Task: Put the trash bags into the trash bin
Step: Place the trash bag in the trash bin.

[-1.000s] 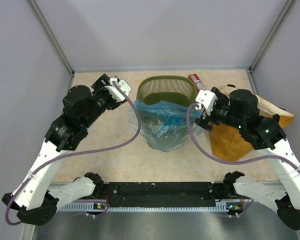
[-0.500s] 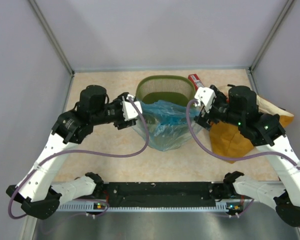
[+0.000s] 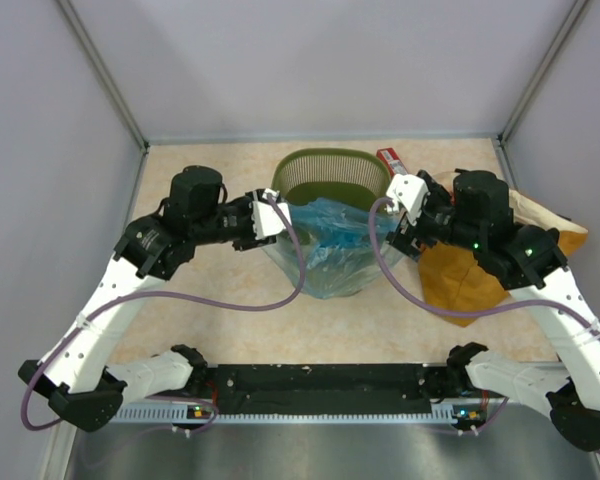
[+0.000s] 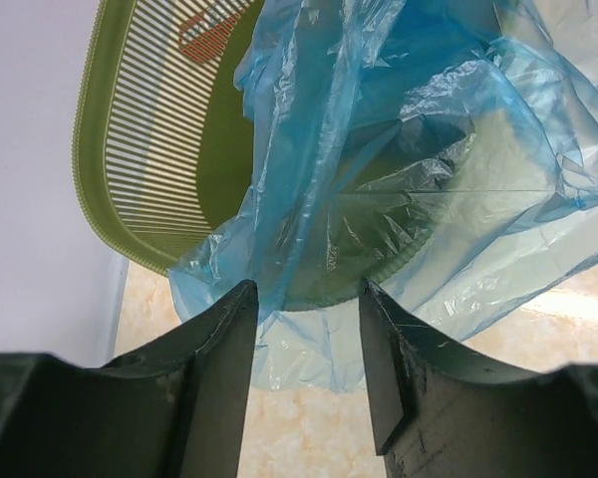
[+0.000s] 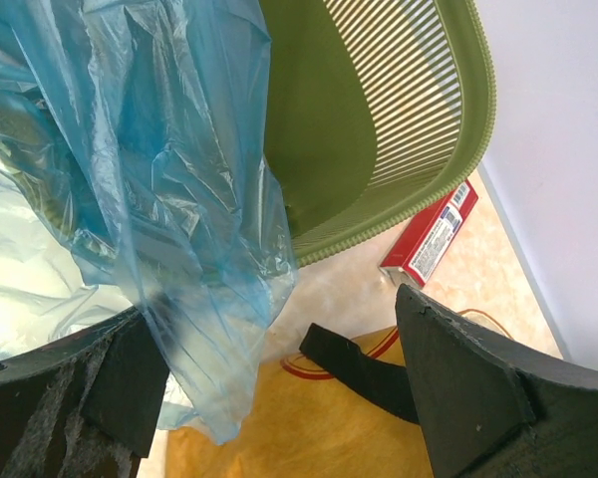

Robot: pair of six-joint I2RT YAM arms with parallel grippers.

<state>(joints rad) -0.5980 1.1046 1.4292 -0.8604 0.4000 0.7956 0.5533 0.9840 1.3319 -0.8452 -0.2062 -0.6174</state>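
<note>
Left tool (image 3: 279,216) nearer bag (image 3: 332,243) (bin (image 3: 330,165) upright)

You are looking at a beige, marbled tabletop (image 3: 230,330), boxed in on three sides by plain pale grey walls (image 3: 310,60). Thin metal posts (image 3: 102,72) rise at the two back corners. The light is even and the shadows are soft.

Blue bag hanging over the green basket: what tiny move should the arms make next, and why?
Probably close the left gripper on the fold of the trash bag that sits between its jaws. They stand apart around that film by the trash bin rim, gripping nothing yet; the right gripper gapes open at the bag's other side.
</note>
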